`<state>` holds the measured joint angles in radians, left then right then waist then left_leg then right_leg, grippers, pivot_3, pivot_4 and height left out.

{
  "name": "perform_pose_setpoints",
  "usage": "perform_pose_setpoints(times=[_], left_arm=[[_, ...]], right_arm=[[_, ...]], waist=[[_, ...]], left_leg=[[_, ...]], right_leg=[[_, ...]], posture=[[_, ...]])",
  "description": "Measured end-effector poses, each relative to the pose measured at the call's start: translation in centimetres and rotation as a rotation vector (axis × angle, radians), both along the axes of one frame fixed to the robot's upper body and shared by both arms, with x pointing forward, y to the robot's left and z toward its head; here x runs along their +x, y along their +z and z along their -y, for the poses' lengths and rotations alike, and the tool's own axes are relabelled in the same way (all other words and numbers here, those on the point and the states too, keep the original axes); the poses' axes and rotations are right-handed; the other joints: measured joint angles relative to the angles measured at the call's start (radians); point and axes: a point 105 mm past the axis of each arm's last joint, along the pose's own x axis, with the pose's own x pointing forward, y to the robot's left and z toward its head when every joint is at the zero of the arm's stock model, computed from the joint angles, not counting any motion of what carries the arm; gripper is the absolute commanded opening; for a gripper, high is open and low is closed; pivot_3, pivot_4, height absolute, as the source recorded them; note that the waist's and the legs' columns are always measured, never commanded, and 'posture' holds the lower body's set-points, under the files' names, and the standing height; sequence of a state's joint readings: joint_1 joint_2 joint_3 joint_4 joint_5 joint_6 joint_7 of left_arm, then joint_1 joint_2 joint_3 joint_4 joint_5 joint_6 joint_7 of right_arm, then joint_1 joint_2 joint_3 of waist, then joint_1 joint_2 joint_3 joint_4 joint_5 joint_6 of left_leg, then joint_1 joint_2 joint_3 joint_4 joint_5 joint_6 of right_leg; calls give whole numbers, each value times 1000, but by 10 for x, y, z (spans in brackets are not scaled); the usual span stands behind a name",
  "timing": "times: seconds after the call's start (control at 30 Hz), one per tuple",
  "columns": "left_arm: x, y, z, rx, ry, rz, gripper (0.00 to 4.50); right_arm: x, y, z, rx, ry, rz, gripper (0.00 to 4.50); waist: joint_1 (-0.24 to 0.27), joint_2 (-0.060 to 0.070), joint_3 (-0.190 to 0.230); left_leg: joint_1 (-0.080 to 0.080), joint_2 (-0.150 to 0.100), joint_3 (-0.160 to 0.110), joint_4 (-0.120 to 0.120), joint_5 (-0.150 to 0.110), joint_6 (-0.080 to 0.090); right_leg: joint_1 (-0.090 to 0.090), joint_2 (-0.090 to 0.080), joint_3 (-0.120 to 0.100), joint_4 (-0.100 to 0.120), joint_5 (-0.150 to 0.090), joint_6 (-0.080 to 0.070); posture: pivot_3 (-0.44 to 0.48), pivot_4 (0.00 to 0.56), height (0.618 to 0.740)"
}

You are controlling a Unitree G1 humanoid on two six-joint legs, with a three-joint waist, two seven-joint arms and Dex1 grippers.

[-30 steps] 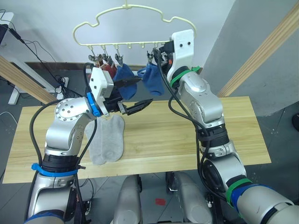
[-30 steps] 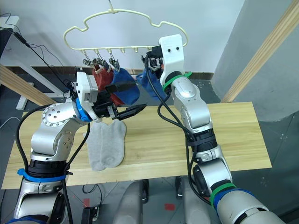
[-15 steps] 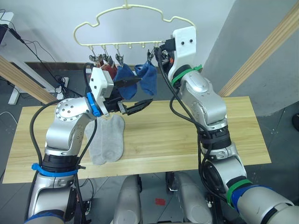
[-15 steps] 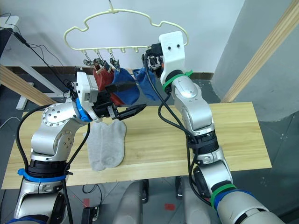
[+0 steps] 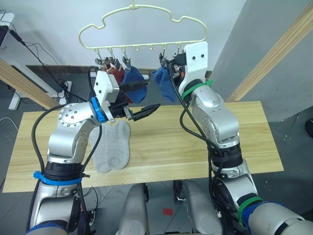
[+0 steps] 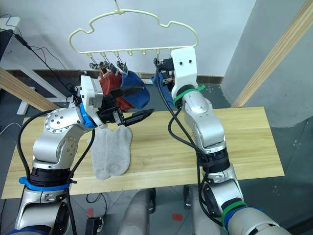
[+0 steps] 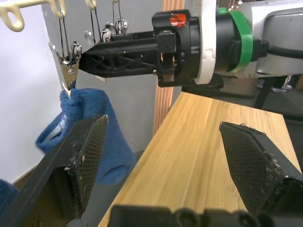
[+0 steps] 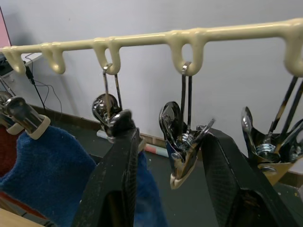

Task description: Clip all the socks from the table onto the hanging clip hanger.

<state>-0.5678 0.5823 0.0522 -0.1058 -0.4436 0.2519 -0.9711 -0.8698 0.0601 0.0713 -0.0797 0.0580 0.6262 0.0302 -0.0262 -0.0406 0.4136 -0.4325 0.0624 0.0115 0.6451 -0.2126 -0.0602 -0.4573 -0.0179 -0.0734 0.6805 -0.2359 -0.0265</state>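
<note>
The pale yellow clip hanger (image 5: 146, 45) hangs above the table (image 5: 161, 147). A rust red sock (image 5: 115, 73) and a blue sock (image 5: 132, 78) hang from its left clips. A second blue sock (image 5: 165, 84) hangs from a clip (image 7: 70, 64) further right. My right gripper (image 8: 165, 137) is up at that row of clips, open, with a bare metal clip (image 8: 182, 151) between its fingers and the blue sock (image 8: 149, 189) just behind one finger. My left gripper (image 5: 145, 98) hovers open and empty below the hung socks. Two light grey socks (image 5: 112, 147) lie side by side on the table.
A thick wooden rail (image 5: 274, 54) slants up at the right and another (image 5: 24, 83) at the left. Cables (image 5: 44, 54) trail over the floor at the back left. The table's right half (image 5: 254, 127) is bare wood.
My right gripper has shifted slightly to the right at the clips, and the second blue sock still hangs from one. The hanger has swung slightly right. The left arm has not moved.
</note>
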Motion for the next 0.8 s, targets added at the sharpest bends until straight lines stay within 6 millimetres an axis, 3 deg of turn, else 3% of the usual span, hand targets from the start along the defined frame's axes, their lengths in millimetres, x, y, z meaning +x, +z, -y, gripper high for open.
perform_pose_setpoints(times=[0.3, 0.8], left_arm=[[0, 0, 0, 0, -1, 0, 4146], [2, -1, -1, -1, 3, -8, 4146]], right_arm=[[-6, 8, -1, 35, 2, 19, 2000], [-13, 0, 0, 44, -22, -29, 2000]], waist=[[0, 0, 0], [0, 0, 0]], left_leg=[[0, 0, 0, 0, 0, 0], [0, 0, 0, 0, 0, 0]], right_leg=[[0, 0, 0, 0, 0, 0], [0, 0, 0, 0, 0, 0]], posture=[[-46, 375, 740], [-49, 370, 740]])
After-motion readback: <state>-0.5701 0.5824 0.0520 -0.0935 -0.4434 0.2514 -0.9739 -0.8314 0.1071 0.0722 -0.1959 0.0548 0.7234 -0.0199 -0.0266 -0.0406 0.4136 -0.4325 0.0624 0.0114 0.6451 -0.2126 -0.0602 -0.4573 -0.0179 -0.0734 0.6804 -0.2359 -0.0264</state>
